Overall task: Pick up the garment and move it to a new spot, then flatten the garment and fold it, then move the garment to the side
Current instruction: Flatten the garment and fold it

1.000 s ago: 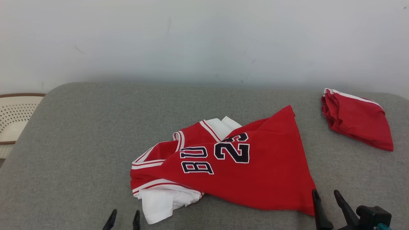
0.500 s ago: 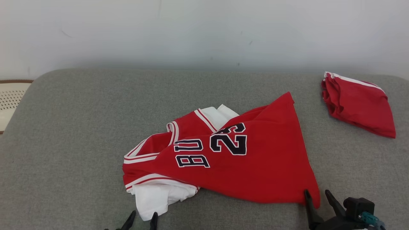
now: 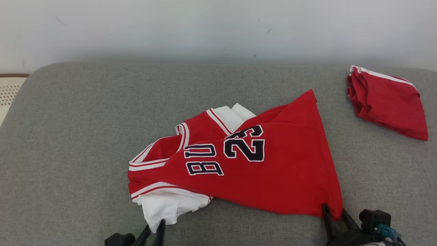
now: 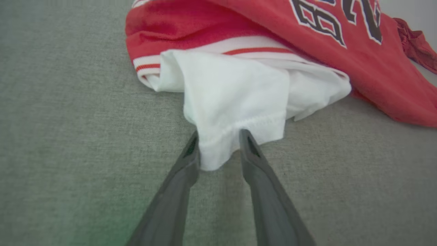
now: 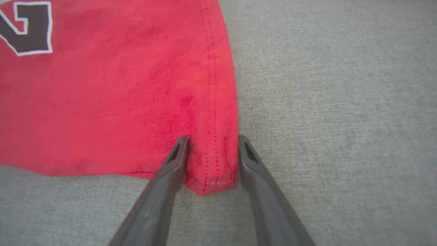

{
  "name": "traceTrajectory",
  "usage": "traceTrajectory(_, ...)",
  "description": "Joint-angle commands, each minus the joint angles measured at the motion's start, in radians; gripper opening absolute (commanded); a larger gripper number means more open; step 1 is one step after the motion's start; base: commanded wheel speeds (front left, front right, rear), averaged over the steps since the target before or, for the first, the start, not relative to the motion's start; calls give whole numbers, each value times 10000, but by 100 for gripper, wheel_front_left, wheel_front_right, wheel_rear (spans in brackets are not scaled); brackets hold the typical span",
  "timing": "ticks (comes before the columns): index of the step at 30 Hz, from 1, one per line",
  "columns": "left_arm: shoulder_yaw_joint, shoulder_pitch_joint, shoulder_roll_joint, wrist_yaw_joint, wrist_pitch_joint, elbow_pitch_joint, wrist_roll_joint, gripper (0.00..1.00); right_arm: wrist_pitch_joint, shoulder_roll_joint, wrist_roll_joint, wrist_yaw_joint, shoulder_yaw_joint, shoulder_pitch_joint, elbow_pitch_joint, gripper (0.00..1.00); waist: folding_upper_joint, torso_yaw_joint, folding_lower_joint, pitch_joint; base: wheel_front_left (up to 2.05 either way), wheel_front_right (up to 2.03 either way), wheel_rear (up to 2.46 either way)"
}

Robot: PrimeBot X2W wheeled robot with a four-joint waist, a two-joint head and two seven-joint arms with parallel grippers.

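The red basketball jersey (image 3: 273, 177), numbered 23 in dark, white-edged figures, lies crumpled near the middle of the gray cushion (image 3: 68, 153), its body spread toward the robot's right and its collar and striped armholes bunched toward the left, with a white sleeve (image 4: 235, 102) spilling out from under the striped trim. The left gripper (image 4: 219, 134) straddles the stitched corner of that sleeve, its two dark fingers apart with the cloth lying between them, not yet pinched. The right gripper (image 5: 213, 138) stands the same way around the hem corner (image 5: 211, 171) of the red body, jaws apart with only the tip of the corner between them. Both look set for another grasp. The risk lies in how little cloth each holds: the red corner barely reaches past the fingertips, so a shallow pinch could let it slip out as the arms lift. On the left, the fingers may catch only one layer of the doubled sleeve, leaving the jersey to hang twisted and harder to flatten. A folded red garment (image 3: 389, 106) lies well apart at the cushion's far right; a wide carry that way could drag the jersey over it. A pale perforated basket (image 3: 8, 92) sits off the left end.
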Motion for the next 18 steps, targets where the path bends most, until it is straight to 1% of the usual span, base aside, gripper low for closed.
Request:
traceTrajectory(1,-66,-191,17,-35,-40,70,-35,0,-50,79,108,2,154,-19,148,0,-1,-1,-1,-40,0,0,0)
traceTrajectory(6,-28,-42,20,78,-40,-128,102,0,-376,-40,326,1,317,-57,157,0,-1,46,-1,-256,0,0,0)
traceTrajectory(11,360,464,93,79,-40,-736,399,0,-585,-152,659,1,312,120,-151,0,-1,88,-1,-550,0,0,0)
traceTrajectory(13,641,733,263,72,-40,-1277,548,0,-586,-235,1038,1,481,236,-602,0,-1,104,-1,-691,0,0,0)
traceTrajectory(18,977,799,536,45,-40,-2290,851,0,-257,-674,1444,1,822,195,-1644,0,-1,79,-1,-841,0,0,0)
